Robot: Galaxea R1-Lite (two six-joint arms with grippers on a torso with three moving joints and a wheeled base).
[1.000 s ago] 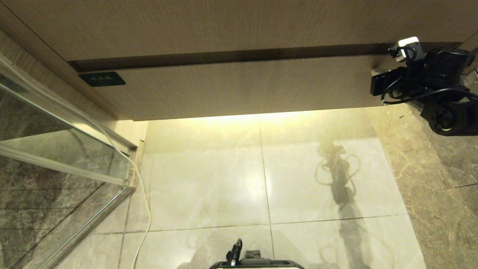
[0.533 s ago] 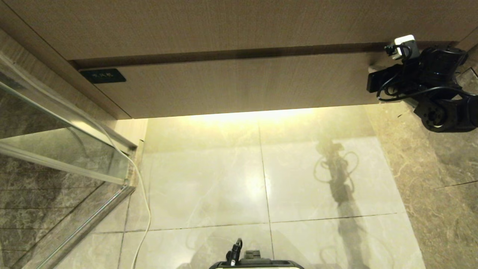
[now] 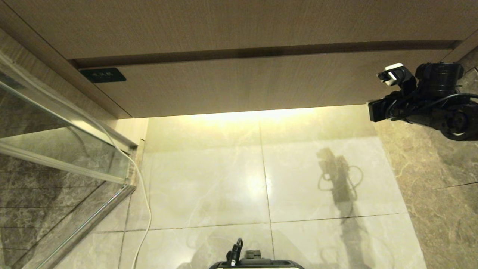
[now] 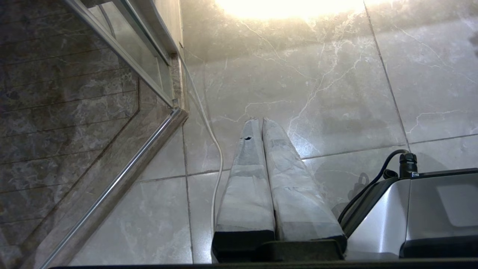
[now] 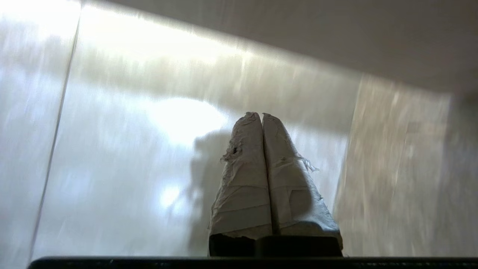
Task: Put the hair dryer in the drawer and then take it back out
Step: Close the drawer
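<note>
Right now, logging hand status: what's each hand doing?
Left hand: shut, holding nothing.
Right hand: shut, holding nothing.

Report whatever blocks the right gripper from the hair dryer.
No hair dryer shows in any view. The drawer is shut, its front closed, so anything inside would lie behind it. The right gripper, shut and empty, points at bare floor.

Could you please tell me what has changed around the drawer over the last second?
The right gripper, shut and empty, has drawn away from the right end of the drawer and turned downward. The drawer front looks pushed in slightly. The left gripper stayed parked, shut.
</note>
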